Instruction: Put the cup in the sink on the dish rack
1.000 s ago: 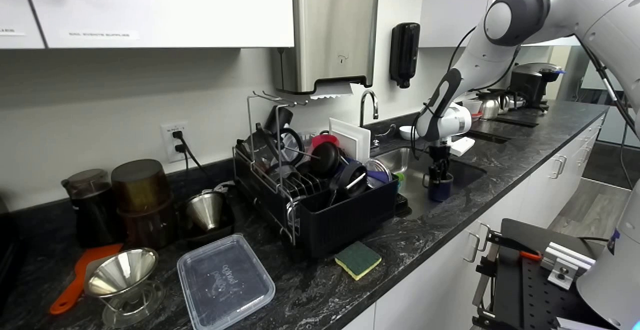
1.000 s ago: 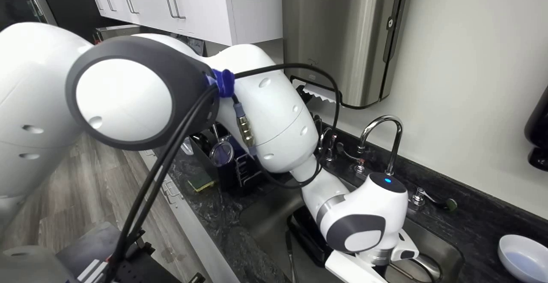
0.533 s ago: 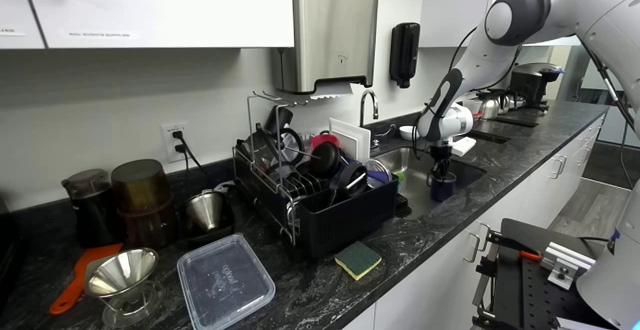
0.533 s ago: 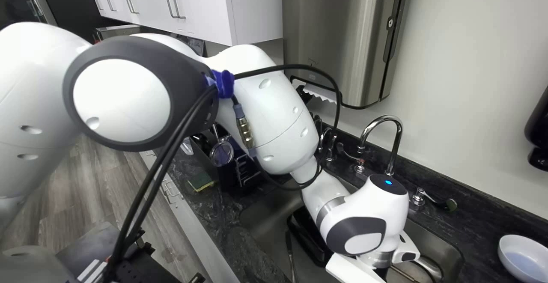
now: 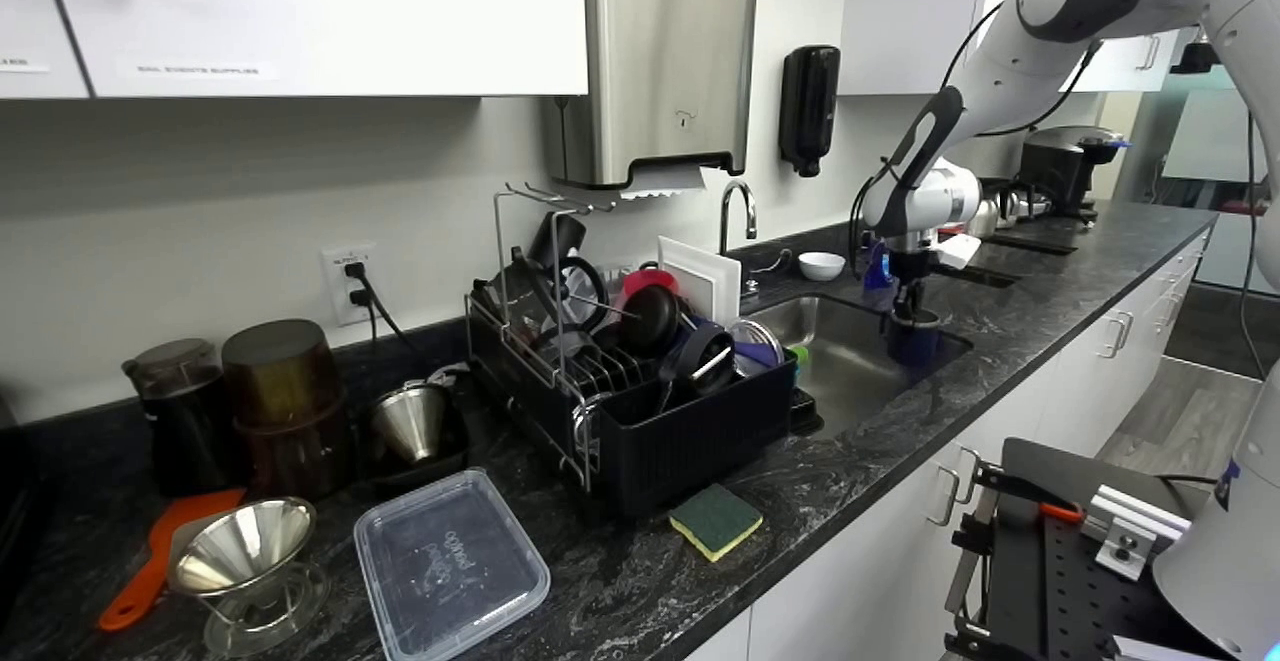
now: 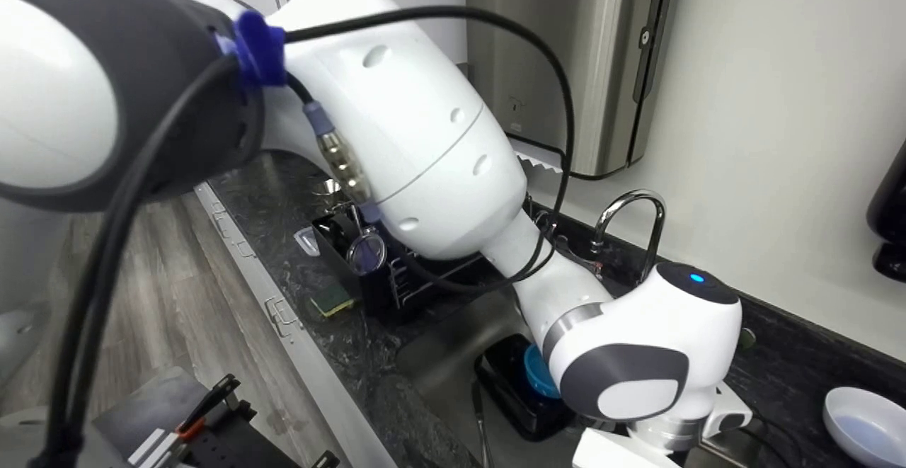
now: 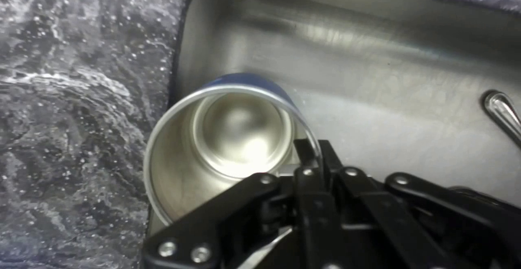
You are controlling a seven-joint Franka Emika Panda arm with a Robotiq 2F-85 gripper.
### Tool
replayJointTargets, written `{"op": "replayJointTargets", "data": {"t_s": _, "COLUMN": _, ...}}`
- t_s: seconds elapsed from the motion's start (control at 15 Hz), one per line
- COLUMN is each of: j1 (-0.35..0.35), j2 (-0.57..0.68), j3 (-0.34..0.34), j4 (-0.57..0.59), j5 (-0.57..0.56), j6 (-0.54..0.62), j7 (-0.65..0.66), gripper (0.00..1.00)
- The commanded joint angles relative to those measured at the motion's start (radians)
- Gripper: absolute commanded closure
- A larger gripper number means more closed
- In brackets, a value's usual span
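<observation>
The cup (image 7: 240,126), blue outside and shiny metal inside, hangs or stands within the sink (image 7: 386,69); whether it touches the bottom I cannot tell. My gripper (image 7: 317,149) is shut on its rim, one finger inside the cup and one outside. In an exterior view the dark blue cup (image 5: 912,343) shows right under my gripper (image 5: 908,309), toward the sink's far right end. The black dish rack (image 5: 690,446) stands left of the sink, loaded with dishes. In an exterior view (image 6: 658,355) the arm's hand hides the cup.
Pans, lids and white boards (image 5: 700,276) fill the rack. A black tray (image 6: 509,397) with a turquoise bowl (image 6: 539,372) lies in the sink. The faucet (image 6: 658,220) rises behind it. A sponge (image 5: 717,519) and a clear container (image 5: 450,561) sit on the counter.
My gripper has shut on the rim. Arm and cup have moved up and right in an exterior view, away from the rack. The turquoise bowl has come into sight.
</observation>
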State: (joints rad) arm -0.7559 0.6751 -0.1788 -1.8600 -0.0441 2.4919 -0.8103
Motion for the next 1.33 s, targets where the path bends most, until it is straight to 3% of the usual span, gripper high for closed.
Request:
{"op": "replayJointTargets", "data": {"t_s": 0.0, "j1": -0.022, "j2": -0.12, "j3": 0.017, "j4": -0.105, "j5": -0.01, "j6": -0.023, "j7": -0.084, "gripper": 0.98}}
{"op": "replayJointTargets", "data": {"t_s": 0.27, "j1": -0.014, "j2": -0.235, "j3": 0.02, "j4": -0.209, "j5": 0.006, "j6": -0.063, "j7": -0.175, "gripper": 0.98}}
{"op": "replayJointTargets", "data": {"t_s": 0.87, "j1": 0.047, "j2": -0.47, "j3": -0.002, "j4": -0.425, "j5": 0.006, "j6": -0.161, "j7": -0.589, "gripper": 0.98}}
{"op": "replayJointTargets", "data": {"t_s": 1.07, "j1": 0.1, "j2": -0.509, "j3": -0.029, "j4": -0.473, "j5": -0.015, "j6": -0.162, "j7": -0.599, "gripper": 0.98}}
{"op": "replayJointTargets", "data": {"t_s": 1.27, "j1": 0.128, "j2": -0.474, "j3": -0.056, "j4": -0.443, "j5": 0.013, "j6": -0.164, "j7": -0.587, "gripper": 0.93}}
